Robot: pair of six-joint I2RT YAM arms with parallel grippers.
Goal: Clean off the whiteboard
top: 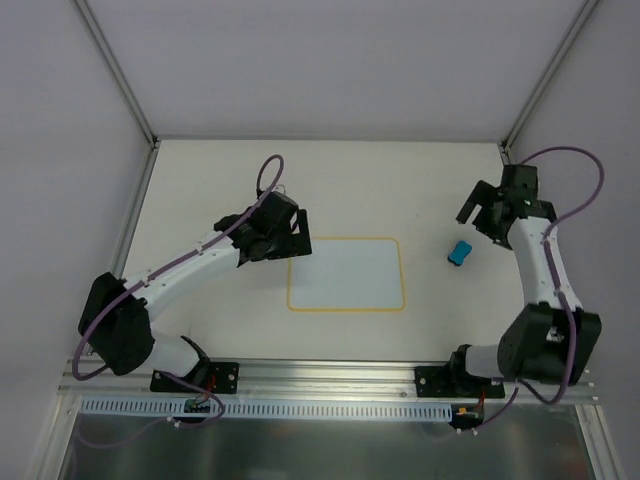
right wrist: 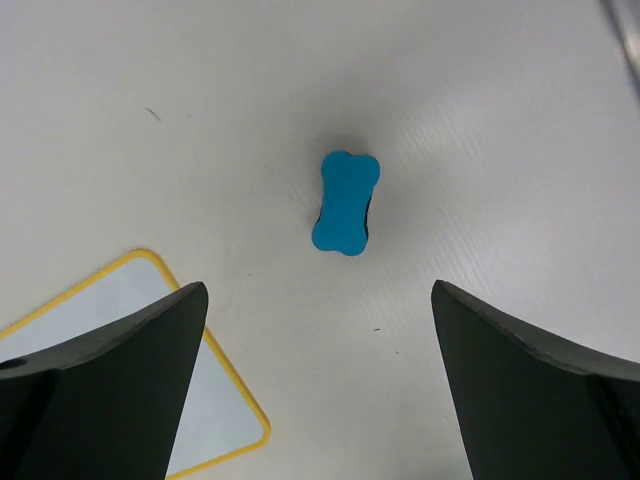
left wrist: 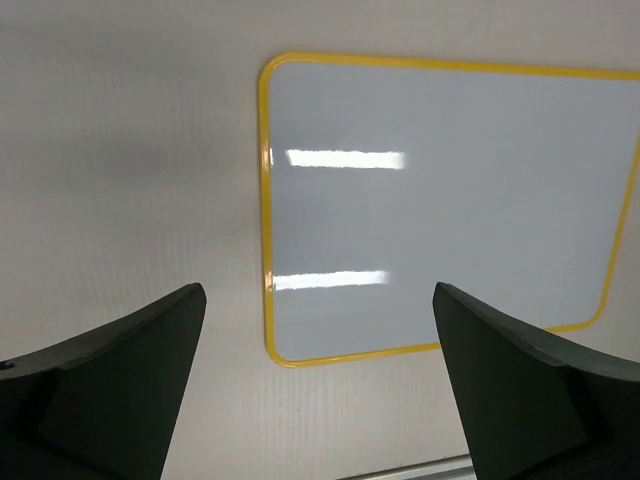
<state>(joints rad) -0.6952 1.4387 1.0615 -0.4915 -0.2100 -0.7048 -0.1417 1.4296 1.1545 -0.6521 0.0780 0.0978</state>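
On the left, my left claw (left wrist: pixel 318 290) hung just off the board's (top: pixel 345 275) left edge, tilted down toward it. Its jaws stood wide with nothing between them. I judged it sat there because that edge is the natural place to pin the board against sliding under a wipe, though it touched nothing.

The board lay flat mid-table (top: pixel 200 190), square to the near edge, its yellow border unbroken. I saw no marker on the white face. Two bright strips of glare crossed it in the left wrist view, so a faint trace could have hidden there. Otherwise I took the erasing as done, or close to it.

Right of the board and apart from it, the eraser (top: pixel 460 252) lay on the bare table, a small blue block pinched at the waist. My right claw (right wrist: pixel 318 288) hovered above it, also wide and holding nothing. The eraser showed centred ahead of the fingers, placed well for a straight drop and grasp.
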